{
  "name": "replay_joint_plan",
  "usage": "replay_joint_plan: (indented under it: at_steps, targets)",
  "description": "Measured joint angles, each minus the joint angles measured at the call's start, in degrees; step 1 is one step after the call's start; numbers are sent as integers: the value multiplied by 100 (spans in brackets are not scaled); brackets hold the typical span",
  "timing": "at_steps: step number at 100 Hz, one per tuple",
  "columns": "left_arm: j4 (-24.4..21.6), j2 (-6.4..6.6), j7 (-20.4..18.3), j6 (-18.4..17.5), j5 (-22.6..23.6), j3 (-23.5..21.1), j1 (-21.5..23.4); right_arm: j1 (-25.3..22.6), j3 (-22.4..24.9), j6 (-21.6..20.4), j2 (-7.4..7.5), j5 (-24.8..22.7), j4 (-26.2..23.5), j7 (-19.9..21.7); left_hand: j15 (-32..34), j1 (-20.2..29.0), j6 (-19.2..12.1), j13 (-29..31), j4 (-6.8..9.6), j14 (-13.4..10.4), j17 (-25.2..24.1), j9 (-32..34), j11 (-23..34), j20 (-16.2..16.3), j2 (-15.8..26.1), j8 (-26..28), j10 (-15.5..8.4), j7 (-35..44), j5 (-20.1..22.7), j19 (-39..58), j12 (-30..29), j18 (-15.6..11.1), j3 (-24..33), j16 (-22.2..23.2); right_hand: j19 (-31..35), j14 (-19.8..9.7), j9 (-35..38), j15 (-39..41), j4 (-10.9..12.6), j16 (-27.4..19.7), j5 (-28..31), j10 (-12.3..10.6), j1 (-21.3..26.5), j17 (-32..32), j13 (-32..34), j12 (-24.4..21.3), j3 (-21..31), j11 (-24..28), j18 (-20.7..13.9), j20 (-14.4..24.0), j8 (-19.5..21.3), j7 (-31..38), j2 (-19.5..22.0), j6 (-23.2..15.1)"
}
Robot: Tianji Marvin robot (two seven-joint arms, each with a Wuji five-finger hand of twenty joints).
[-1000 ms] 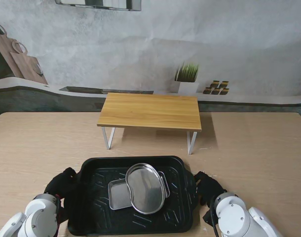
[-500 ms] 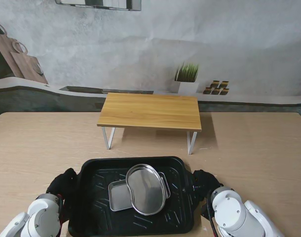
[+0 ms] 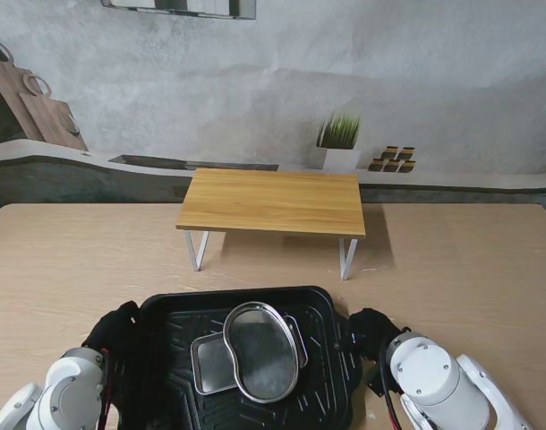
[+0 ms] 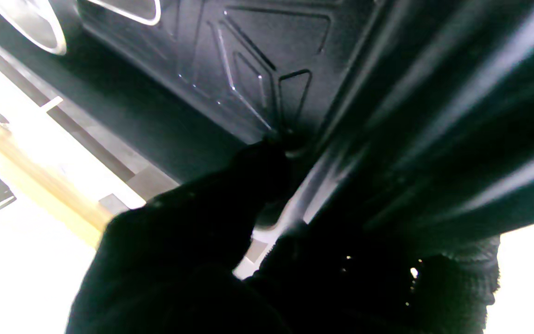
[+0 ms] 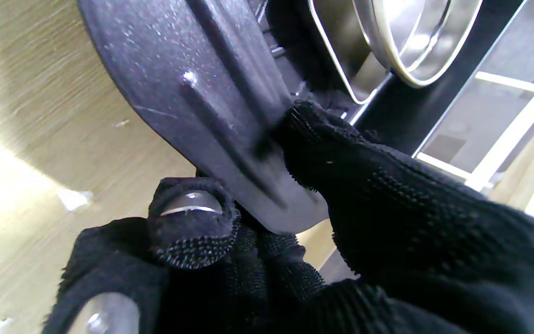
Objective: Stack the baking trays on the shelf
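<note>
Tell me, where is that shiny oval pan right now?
In the stand's view the oval pan sits inside the black tray, partly overlapping a rectangular metal pan, nearer to me than the wooden shelf.

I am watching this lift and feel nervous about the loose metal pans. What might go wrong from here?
1. The oval steel pan and the rectangular steel pan lie loose inside the black tray; a tilt may slide them out.
2. The left hand and right hand pinch only the tray's rims, so either grip might slip.
3. The shelf stands on thin legs; the tray's front edge may knock it.
</note>
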Motion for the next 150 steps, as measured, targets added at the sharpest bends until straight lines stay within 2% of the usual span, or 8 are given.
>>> replay_joint_plan:
  at_steps: [32,46,53,60,73,81,98,150]
  targets:
    - [161,24,14,209,77,213,-257,161,-120,107,45,-128,92,38,-71,2,49,-27,1,0,-109,1,-13,0,1,-130,-81,-21,0,14,66,12,-62,5,0,-30,0,10,0,21,7,4,-16,2,2,33,0,-3,-30,51,1,-120,0,2]
    - [262,24,18,255,85,278,-338,247,-210,153,38,-164,184,-30,-780,-18,55,-837,1,83,-953,-336,-741,-89,1,-243,-265,-460,0,-404,80,-121,-247,7,0,-41,-6,11,-1,45,7,4,-38,3,2,36,-40,-4,-40,59,1,-267,0,9]
    - [298,24,6,257,94,293,-360,283,-241,176,33,-178,217,-30,-1308,-543,60,-1337,17,100,-1416,-852,-1149,-247,58,-401,-318,-801,-119,-791,-308,-265,-154,-217,0,-48,-7,12,-1,46,7,4,-72,4,2,36,-40,-5,-46,79,1,-271,0,9]
    - [314,23,-1,257,98,296,-372,300,-261,188,27,-205,236,-30,-1795,-1009,62,-1813,295,106,-1798,-1471,-1486,-437,221,-595,-372,-1138,-295,-1168,-1297,-407,49,-465,0,-53,-11,12,-1,46,7,4,-76,4,2,37,-84,-30,-52,91,1,-313,4,9]
    - [300,15,-7,206,152,249,-360,308,-281,189,27,-310,257,5,-2386,-1680,-297,-2536,300,106,-2435,-2209,-2065,-743,294,-858,-372,-1567,-521,-1802,-1953,-634,45,-799,-8,-172,-231,4,30,-113,-141,15,-115,4,2,5,-364,-49,-188,91,-52,-366,202,-4]
    - [236,6,-19,201,236,169,-304,303,-275,188,28,-300,257,32,-2493,-1981,-477,-2741,300,106,-2621,-2414,-2212,-811,327,-897,-372,-1646,-529,-1954,-2073,-665,22,-799,-10,-172,-506,-12,325,-211,-276,16,-296,4,2,10,-335,-49,-191,1,-52,-302,282,-173]
    - [21,-8,-16,324,458,-51,-68,264,-250,180,26,-248,246,21,-2537,-2270,-483,-2811,300,108,-2695,-2477,-2214,-814,329,-952,-372,-1828,-534,-2083,-2078,-707,-192,-799,-11,-172,-718,-71,676,-379,-282,13,-727,4,2,310,-110,-49,-193,-162,3,-285,478,-296]
    - [-797,43,-78,511,820,-399,1150,134,-180,71,18,-228,187,-19,-2374,-2337,-326,-2300,300,163,-2242,-1864,-2036,-814,331,-489,-327,-1538,-280,-2093,-1944,-617,-408,-796,-11,-172,-786,-84,677,-446,-266,11,-901,4,2,365,-63,-49,-195,-225,151,-464,483,-361]
